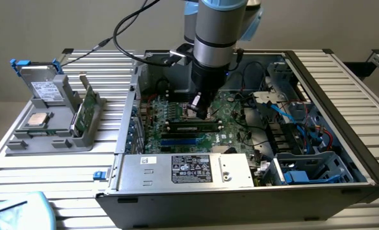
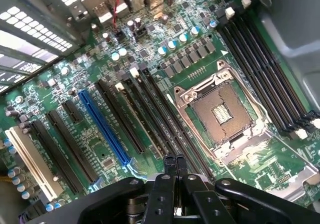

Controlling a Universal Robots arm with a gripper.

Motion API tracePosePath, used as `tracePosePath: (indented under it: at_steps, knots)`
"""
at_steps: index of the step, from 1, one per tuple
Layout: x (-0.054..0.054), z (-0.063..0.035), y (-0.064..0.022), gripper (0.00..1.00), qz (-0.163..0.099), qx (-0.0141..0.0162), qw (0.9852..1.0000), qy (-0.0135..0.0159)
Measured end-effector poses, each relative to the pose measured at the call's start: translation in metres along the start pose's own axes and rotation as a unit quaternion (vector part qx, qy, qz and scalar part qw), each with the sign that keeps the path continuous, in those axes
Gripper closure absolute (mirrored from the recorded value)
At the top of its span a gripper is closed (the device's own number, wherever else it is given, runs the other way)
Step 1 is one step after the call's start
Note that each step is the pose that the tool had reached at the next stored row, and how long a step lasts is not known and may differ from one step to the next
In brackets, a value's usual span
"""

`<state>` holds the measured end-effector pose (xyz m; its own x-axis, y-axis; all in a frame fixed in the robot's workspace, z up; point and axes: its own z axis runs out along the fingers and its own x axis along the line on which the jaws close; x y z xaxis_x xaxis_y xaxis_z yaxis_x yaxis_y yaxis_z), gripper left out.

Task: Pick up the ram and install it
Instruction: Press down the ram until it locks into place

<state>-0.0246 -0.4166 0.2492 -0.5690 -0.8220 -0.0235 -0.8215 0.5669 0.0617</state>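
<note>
Evidently shut – jaws pressed together, fingertips touching side by side with nothing clamped between them. Hanging from the arm down into the open computer case, low over the motherboard. Pointing, in the wrist view, at the black slots between the blue slot and the bare CPU socket.

Lying along one of those slots, in the exterior view: the ram, a long dark stick with green at its ends, level and parallel to the case's front. Placed just in front of the jaws, on the side toward the power supply – very near the tips, though touching or just clear cannot be told. Not gripped, at any rate.

Standing well apart on the bench, off to the exterior view's left outside the case: a grey holder with a green card upright on edge in it and a small square chip lying flat beside that
</note>
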Motion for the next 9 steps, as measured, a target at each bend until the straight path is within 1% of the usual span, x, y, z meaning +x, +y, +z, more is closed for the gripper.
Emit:
tracePosePath:
  at_steps: [4, 7, 9]
  knots:
    - [0.0, 0.0, 0.0, 0.89, 0.031, 0.0004, 0.9995, -0.0017]
    - [0.0, 0.0, 0.0, 0.89, 0.054, 0.0007, 0.9985, -0.003]
    - [0.0, 0.0, 0.0, 0.89, 0.07, 0.0009, 0.9976, -0.0038]
